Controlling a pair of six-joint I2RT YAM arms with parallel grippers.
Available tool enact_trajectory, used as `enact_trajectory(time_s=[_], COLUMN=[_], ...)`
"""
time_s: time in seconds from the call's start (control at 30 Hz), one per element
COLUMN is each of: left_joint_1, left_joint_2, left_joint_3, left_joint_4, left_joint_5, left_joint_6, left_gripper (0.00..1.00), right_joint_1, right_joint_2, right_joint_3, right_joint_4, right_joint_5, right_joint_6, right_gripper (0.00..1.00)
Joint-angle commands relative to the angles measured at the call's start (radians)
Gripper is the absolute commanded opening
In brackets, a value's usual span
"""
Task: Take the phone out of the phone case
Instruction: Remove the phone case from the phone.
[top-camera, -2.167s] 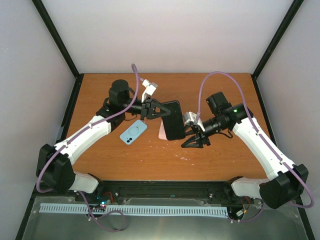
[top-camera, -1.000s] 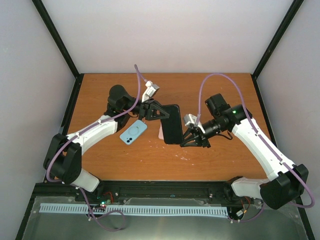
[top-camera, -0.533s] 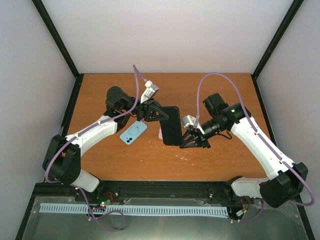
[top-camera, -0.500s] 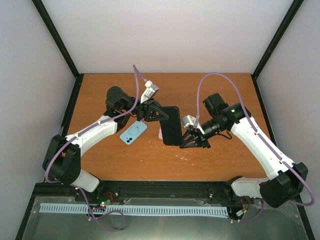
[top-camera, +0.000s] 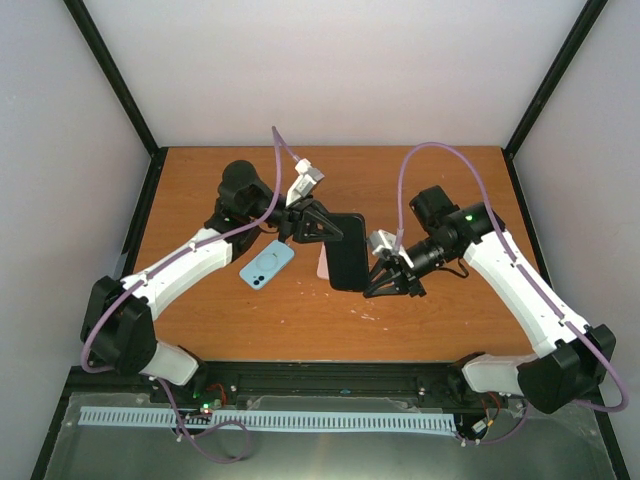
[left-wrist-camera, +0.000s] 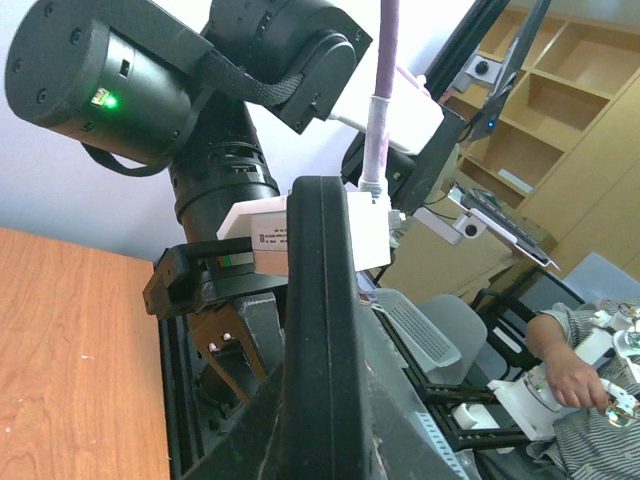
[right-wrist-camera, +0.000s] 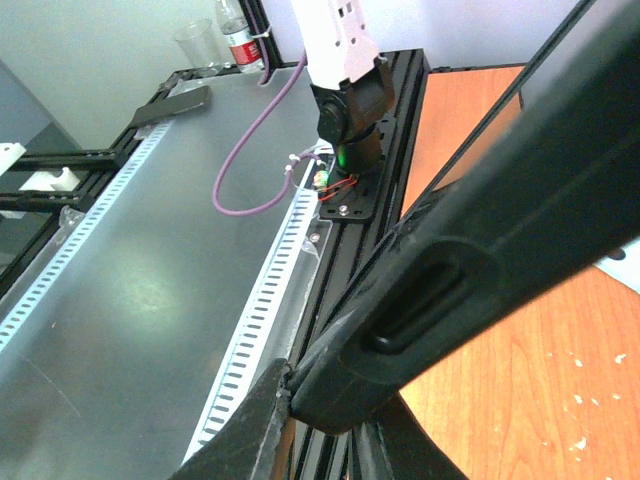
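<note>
Phone (top-camera: 347, 250), frame centre: plain black. Case (top-camera: 267, 264) to its left: light blue, white ring mark. Table (top-camera: 200, 180): orange-brown wood grain. Left arm (top-camera: 180, 265) and right arm (top-camera: 520, 285): white shells, black joints. Cables (top-camera: 285, 160): purple.

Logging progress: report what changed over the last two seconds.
The black phone, clamped between the left gripper and the right gripper, squared up and sits slightly lower in the top view. The left grip held, the right gripper closed on the phone, and the blue case stayed put.

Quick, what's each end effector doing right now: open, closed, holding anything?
Left end effector: closed on the black phone, at its far end.
Right end effector: closed on the same phone, at its near end.
</note>
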Motion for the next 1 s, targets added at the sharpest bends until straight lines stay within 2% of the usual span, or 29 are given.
enact_trajectory(time_s=[0.0, 0.47, 0.57, 0.77, 0.97], left_joint_1=[-0.147, -0.153, -0.154, -0.154, -0.153], left_joint_2=[-0.076, -0.092, -0.092, -0.045, 0.03], left_joint_3=[0.094, 0.081, 0.099, 0.167, 0.198], left_joint_4=[-0.253, -0.281, -0.303, -0.516, -0.554], left_joint_5=[0.29, 0.303, 0.318, 0.34, 0.327], left_joint_6=[0.17, 0.182, 0.2, 0.362, 0.365], left_gripper=[0.0, 0.0, 0.0, 0.0, 0.0], right_joint_1=[-0.034, -0.1, -0.099, -0.097, 0.0], right_joint_2=[0.037, 0.004, -0.01, -0.042, -0.052], right_joint_3=[0.012, -0.04, -0.029, 0.02, 0.173], right_joint_4=[0.322, 0.495, 0.458, 0.36, 0.297], right_joint_5=[0.116, 0.246, 0.25, 0.174, 0.102], right_joint_6=[0.123, 0.206, 0.138, 0.041, 0.042], right_gripper=[0.06, 0.12, 0.12, 0.1, 0.08])
